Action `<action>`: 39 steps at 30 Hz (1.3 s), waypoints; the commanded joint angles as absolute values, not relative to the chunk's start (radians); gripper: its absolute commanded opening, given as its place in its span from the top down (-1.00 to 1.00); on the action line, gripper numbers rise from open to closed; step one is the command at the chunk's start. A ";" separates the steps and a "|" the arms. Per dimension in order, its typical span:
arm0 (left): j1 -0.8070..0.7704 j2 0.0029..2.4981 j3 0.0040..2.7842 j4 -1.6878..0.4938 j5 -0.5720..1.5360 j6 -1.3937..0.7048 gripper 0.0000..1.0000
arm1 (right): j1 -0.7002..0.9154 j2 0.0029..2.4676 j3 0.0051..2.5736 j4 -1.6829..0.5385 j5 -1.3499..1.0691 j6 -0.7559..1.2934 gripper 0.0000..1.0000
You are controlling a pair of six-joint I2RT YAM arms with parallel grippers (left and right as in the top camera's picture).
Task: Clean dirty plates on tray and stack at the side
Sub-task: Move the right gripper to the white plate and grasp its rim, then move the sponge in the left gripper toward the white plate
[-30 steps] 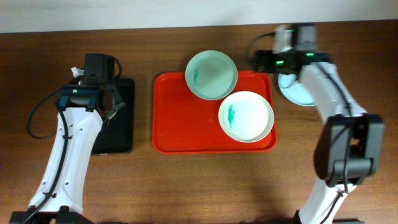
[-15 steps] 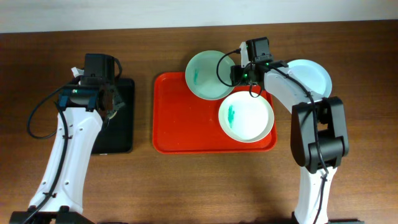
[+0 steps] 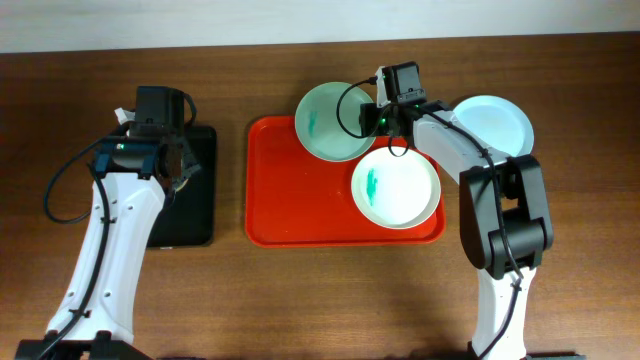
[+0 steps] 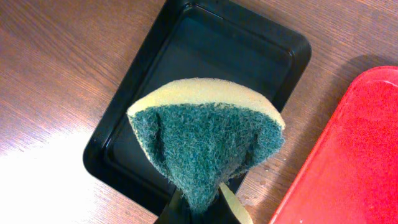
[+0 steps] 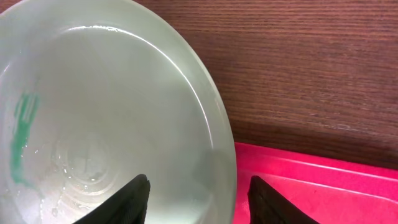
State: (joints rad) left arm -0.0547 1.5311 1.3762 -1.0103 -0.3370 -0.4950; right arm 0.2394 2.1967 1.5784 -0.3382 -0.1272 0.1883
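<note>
Plate-cleaning station: right arm has moved from the finished plate to the next dirty one.

The large red rectangular plastic tray [image 3: 290, 215] sits at centre and carries two round glossy plates with teal smears: the mint plate [image 3: 325, 120] over its back rim, the white plate [image 3: 395, 187] front right. A smaller black plastic tray [image 3: 195, 205] is to the left. On the table [image 3: 300, 300] beside the tray lies a clean pale plate [image 3: 495, 122], uncovered since the right gripper [image 5: 200, 199] left it. Its jaws now straddle the mint plate's rim, part-open and unclamped. The left gripper [image 4: 186, 216] pinches a green-and-yellow sponge [image 4: 205, 134]. Judged: one plate done, two remaining.

A small black rectangular tray [image 3: 195, 205] lies on the left side of the wooden counter [image 3: 300, 300], with a sponge [image 4: 208, 134], green scouring face and yellow foam backing, positioned above it.
</note>
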 commanded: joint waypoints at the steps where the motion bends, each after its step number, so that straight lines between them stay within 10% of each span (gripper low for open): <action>1: -0.051 1.543 1.374 -1.011 -0.333 -0.501 1.00 | 0.243 2.230 1.571 -0.335 -0.117 0.200 -0.04; 6: -0.051 1.543 1.374 -1.011 -0.333 -0.501 1.00 | 0.243 2.253 1.571 -0.331 -0.111 0.223 0.14; 12: -0.051 1.543 1.374 -1.007 -0.333 -0.501 1.00 | 0.243 2.244 1.586 -0.337 -0.138 0.223 0.92; 37: 0.095 1.908 1.374 -0.814 -0.197 -0.500 1.00 | 0.474 2.149 1.601 -0.800 -0.102 0.228 0.92; 39: 0.102 1.947 1.374 -0.793 -0.198 -0.500 1.00 | 0.478 2.149 1.601 -0.800 -0.110 0.245 0.49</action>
State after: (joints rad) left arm 0.0879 1.8919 1.3762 -0.8143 -0.2424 -0.4950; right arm 0.4664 2.1700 1.5951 -0.7918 -0.1585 0.2348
